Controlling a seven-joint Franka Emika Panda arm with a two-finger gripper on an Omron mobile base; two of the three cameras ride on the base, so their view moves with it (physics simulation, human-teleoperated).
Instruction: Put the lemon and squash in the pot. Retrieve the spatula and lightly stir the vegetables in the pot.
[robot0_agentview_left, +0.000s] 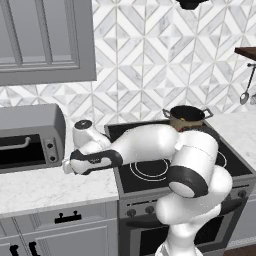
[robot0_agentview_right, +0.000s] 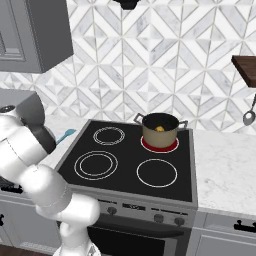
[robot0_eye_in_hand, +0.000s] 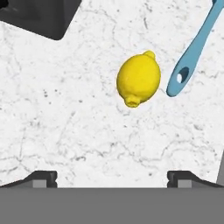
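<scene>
The gripper (robot0_eye_in_hand: 112, 177) hangs above the marble counter (robot0_eye_in_hand: 65, 131) with its jaws spread wide and nothing between them; the two dark fingertips (robot0_eye_in_hand: 41, 177) sit far apart at the bottom of the hand view. Ahead of them, roughly centred between the tips, lies the lemon (robot0_eye_in_hand: 138, 79) on the bare stone, its long axis tilted, one nub pointing toward the fingers and the other away. Just beside it, not touching, is the hole-ended handle of the light-blue spatula (robot0_eye_in_hand: 192, 52), which runs off toward the upper corner. A dark appliance corner (robot0_eye_in_hand: 39, 15) shows at the far upper side. To do this pick well, I judge the hand should move forward until the lemon sits squarely between the tips, then descend straight and close across the fruit's narrow belly rather than its ends, keeping the finger on the spatula side from nudging the handle. From the base views the arm reaches low over the counter left of the stove (robot0_agentview_right: 165, 172), near the microwave (robot0_agentview_left: 30, 137), and the pot (robot0_agentview_right: 160, 128) stands on the back burner, well apart from the hand, with something yellowish-orange inside, likely the squash, though too small to tell for sure.
</scene>
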